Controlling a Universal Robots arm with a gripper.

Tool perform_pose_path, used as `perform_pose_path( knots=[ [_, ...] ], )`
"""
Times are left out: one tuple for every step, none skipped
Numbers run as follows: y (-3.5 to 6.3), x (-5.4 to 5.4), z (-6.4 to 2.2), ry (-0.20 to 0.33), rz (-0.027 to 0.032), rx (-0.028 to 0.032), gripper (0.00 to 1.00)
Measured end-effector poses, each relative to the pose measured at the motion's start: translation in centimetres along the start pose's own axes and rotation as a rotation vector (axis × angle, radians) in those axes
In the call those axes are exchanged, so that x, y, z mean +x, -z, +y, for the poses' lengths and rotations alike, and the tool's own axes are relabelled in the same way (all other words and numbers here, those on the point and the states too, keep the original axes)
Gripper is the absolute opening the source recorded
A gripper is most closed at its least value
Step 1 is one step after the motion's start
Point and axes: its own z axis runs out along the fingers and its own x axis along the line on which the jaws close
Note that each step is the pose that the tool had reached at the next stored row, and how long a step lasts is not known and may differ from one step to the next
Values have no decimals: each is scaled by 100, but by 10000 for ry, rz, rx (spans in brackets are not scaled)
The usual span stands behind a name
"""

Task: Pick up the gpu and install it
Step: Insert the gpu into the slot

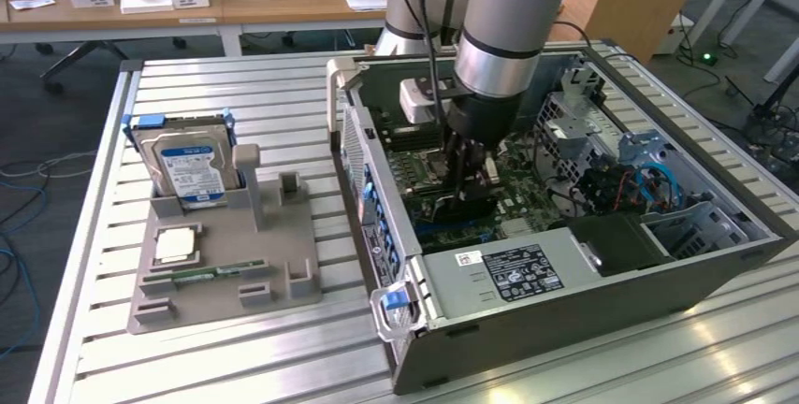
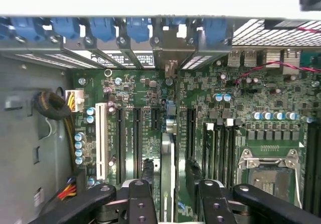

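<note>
The black end effector (image 2: 170, 199), fingers partly open, straddles the thin dark gpu card (image 2: 168, 169) standing edge-on in the green motherboard (image 2: 261, 108).

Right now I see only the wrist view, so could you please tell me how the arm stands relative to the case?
Observer: The arm comes down from above into the open case, near its middle.
Operator: Thank you. What lies beside the case?
Observer: A grey tray lies on the table at the exterior view's left, apart from the case.
Operator: Is a hard drive on it?
Observer: Yes, the hard drive stands upright at the tray's far end.
</note>
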Motion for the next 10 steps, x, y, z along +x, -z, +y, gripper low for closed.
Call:
perform_pose_path(
  knots=[
    [26,0,0,0,0,0,40],
    [53,0,0,0,2,-1,40],
    [80,0,0,0,1,-1,40],
    [108,0,-1,0,0,-1,40],
    [134,0,-1,0,0,-1,40],
    [159,0,-1,0,1,-1,40],
    [180,0,-1,0,0,-1,40],
    [199,0,-1,0,0,0,40],
    [219,0,-2,0,1,0,40],
    [240,0,-2,0,1,0,40]
  ],
)
